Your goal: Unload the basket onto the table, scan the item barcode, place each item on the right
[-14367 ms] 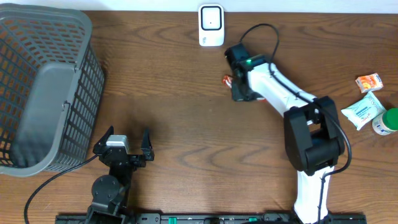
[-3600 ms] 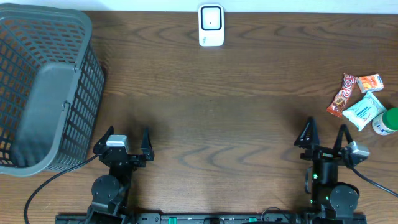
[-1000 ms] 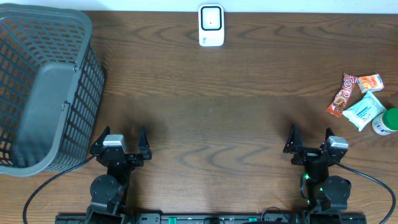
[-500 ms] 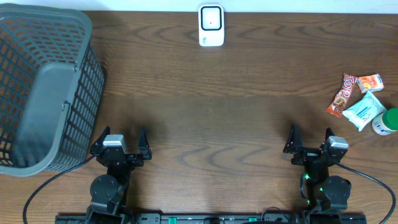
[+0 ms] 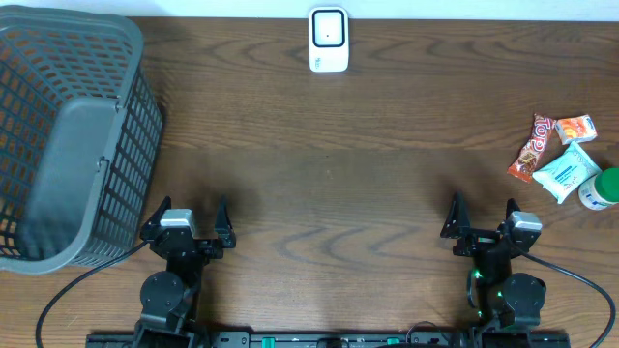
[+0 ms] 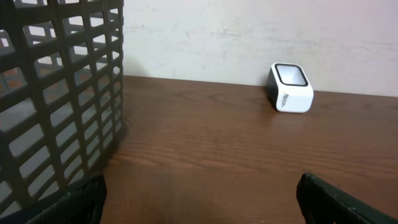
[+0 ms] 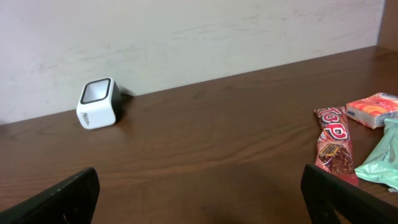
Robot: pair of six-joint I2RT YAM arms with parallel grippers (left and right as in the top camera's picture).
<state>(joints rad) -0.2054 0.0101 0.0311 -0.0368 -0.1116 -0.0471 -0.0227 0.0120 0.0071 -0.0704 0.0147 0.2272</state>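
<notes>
Left gripper [image 5: 192, 206] and right gripper [image 5: 482, 204] spread wide, apparently empty

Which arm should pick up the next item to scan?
Right. The snack bar and wipes pack lie on that side, close to the open right gripper; the left gripper, also open, sits by the basket, far from them.

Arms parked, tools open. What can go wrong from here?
1. The candy bar, pale packet and green-capped bottle lie packed together at far right; the right tool may nudge neighbours when picking one.
2. The scanner is small and looks unfixed; an item pressed against it may shove it.
</notes>
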